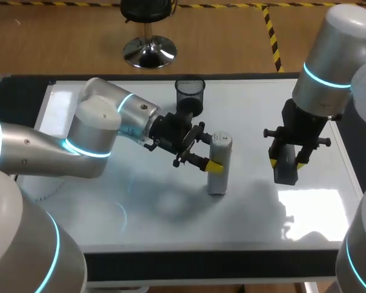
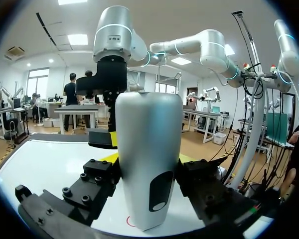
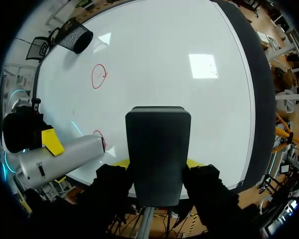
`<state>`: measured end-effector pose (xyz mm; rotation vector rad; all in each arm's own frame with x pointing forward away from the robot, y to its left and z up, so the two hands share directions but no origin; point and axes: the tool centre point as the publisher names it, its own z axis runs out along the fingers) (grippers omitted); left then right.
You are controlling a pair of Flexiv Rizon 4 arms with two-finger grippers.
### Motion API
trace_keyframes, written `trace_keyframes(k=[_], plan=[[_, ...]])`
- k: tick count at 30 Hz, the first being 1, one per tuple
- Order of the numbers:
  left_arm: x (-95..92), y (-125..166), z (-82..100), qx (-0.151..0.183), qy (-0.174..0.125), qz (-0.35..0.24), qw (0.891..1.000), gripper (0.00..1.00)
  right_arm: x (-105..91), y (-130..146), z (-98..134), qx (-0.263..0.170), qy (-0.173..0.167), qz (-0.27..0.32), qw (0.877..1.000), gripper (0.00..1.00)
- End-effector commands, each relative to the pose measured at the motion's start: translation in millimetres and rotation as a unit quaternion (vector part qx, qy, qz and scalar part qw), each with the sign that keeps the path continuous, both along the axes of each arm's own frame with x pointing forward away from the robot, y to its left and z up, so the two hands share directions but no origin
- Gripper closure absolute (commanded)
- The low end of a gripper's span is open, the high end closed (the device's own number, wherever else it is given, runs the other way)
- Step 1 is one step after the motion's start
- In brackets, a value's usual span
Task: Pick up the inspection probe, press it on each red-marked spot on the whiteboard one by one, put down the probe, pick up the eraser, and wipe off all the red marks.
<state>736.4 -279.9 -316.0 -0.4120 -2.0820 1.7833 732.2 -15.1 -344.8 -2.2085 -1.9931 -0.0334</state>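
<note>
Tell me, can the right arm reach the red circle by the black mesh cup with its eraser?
Probably yes. The right hand holds the eraser over bare whiteboard, and nothing lies between it and that red circle. The probe stands off to one side, on the other mark.

The probe [image 2: 148,159] stands in front of a red mark [image 2: 130,222] in the left wrist view, so only a thin curve peeks out by the probe's tip. The left jaws' yellow tips are mostly hidden behind the probe. From the head view, the mark under the probe cannot be seen. Behind the left hand, the mesh cup [image 1: 190,94] has its lower part hidden. Beside the probe, the eraser [image 3: 158,152] covers most of the right jaws' yellow tips.
</note>
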Motion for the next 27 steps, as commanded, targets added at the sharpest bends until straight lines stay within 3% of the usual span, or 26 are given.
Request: trace_keyframes(k=[1, 27], plan=[[1.0, -2.9, -17.5, 0.000, 0.001, 0.001, 1.000, 1.00, -0.4, -1.0, 0.6, 0.001, 0.000, 0.001, 1.000, 1.00], [1.3, -4.0, -19.5, 0.002, 0.001, 0.000, 1.000, 1.00, -0.4, -1.0, 0.6, 0.001, 0.000, 0.001, 1.000, 1.00]])
